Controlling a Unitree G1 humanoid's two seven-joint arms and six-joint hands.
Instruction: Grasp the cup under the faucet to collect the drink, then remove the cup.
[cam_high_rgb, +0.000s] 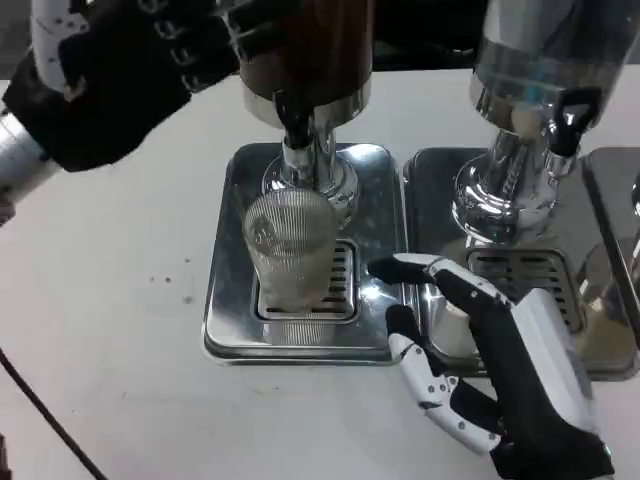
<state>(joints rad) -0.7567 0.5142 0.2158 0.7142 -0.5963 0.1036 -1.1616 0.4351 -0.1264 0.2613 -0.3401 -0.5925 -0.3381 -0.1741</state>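
A clear ribbed cup stands upright on the grate of the left drip tray, right below the chrome faucet of the dark-filled dispenser. Its lower part looks pale and cloudy. My right hand lies low at the front right, a short gap to the right of the cup, fingers spread and pointing at it, holding nothing. My left hand is raised at the upper left, its dark fingers reaching to the side of the dispenser's tank near the top; they grip nothing that I can see.
A second dispenser with its own faucet and drip tray stands to the right, behind my right hand. Part of a third drip tray shows at the right edge. A black cable crosses the white table at the lower left.
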